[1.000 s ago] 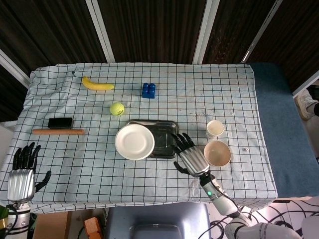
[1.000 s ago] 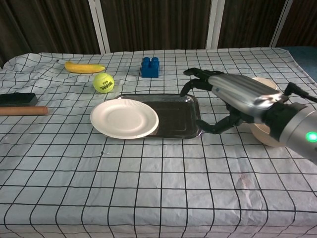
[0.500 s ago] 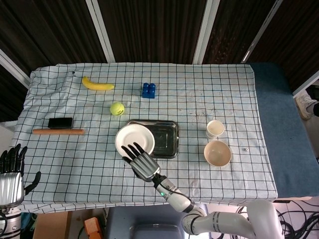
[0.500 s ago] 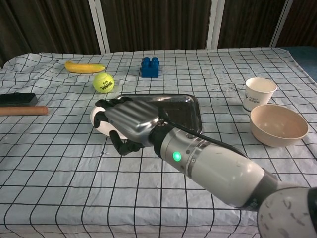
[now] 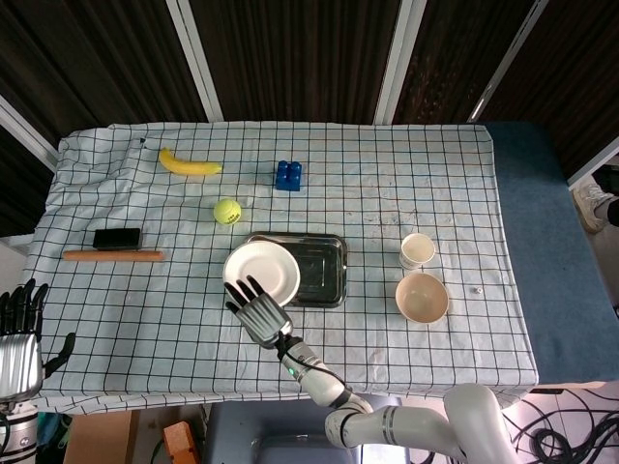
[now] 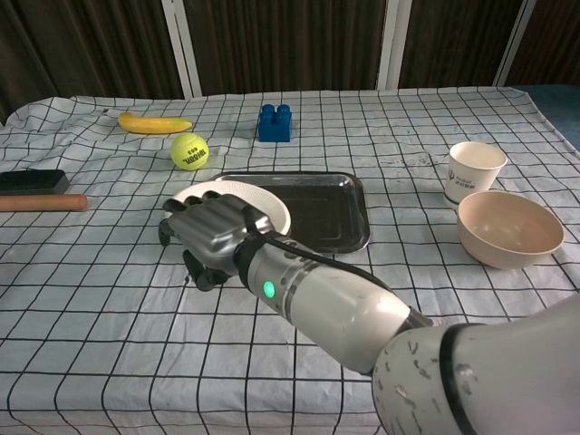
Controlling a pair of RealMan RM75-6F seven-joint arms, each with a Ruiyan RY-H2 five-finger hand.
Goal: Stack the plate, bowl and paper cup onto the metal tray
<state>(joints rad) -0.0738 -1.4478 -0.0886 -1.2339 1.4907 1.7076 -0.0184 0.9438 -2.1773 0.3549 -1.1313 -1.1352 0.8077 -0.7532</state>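
The white plate (image 5: pixel 263 271) lies over the left end of the metal tray (image 5: pixel 324 268), overhanging its left edge. My right hand (image 5: pixel 256 309) is at the plate's near-left rim, fingers spread, fingertips at the rim, nothing held. In the chest view this right hand (image 6: pixel 213 237) covers the near part of the plate (image 6: pixel 245 195); the tray (image 6: pixel 322 210) shows bare to its right. The paper cup (image 5: pixel 417 250) stands upright right of the tray, with the tan bowl (image 5: pixel 422 298) just in front of it. My left hand (image 5: pixel 19 333) hangs open at the table's near-left corner.
A tennis ball (image 5: pixel 227 211) lies just behind the plate. A blue block (image 5: pixel 288 175) and a banana (image 5: pixel 189 164) are further back. A black box (image 5: pixel 117 238) and a wooden rod (image 5: pixel 113 255) lie at the left.
My right hand swept from right of the tray, beside the bowl, across to the plate's near-left rim, then edged a little further left. My left hand shifted only slightly at the frame's corner.
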